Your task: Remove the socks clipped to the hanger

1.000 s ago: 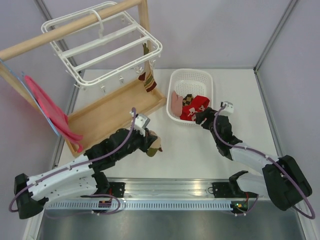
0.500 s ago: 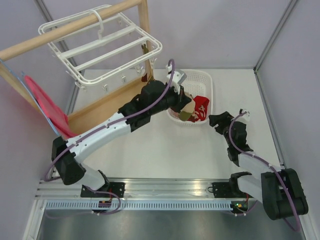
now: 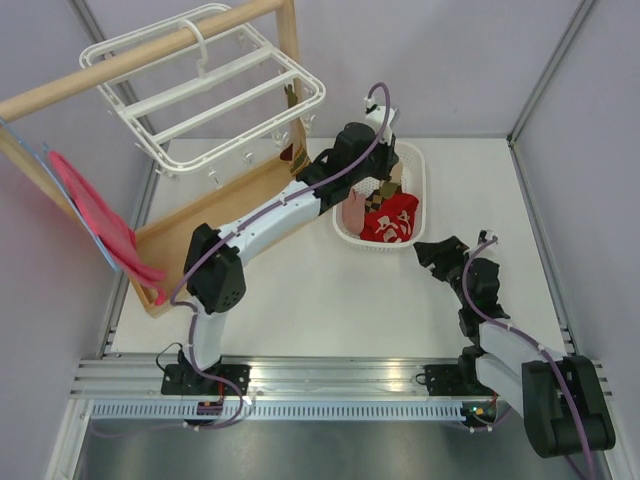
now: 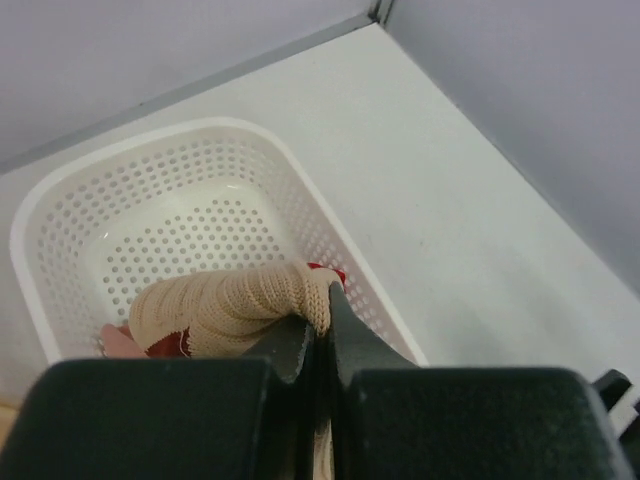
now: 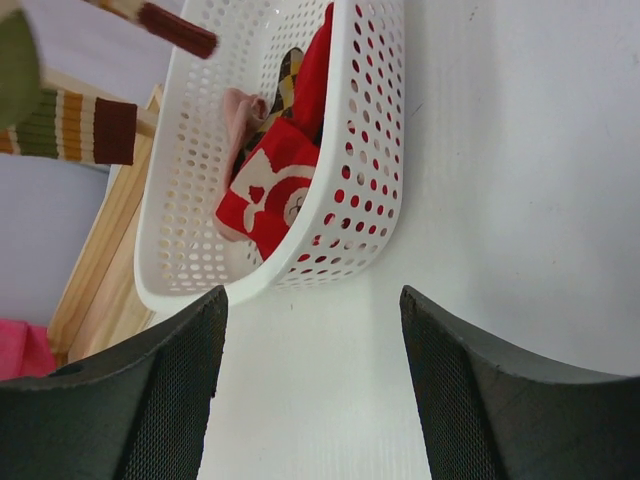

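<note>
Left gripper (image 4: 322, 322) pinched on cream sock (image 4: 225, 305), prob. its cuff; soft, light, limp, so any fold grips. Right gripper (image 5: 310, 390) apart, empty.

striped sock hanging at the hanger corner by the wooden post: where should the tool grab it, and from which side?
Probably the sock's free lower part, below where it is clipped. It hangs straight down from the hanger corner, with the wooden post right by it. So come in level from the open table side, pinch across the flat fabric, then pull down.
</note>
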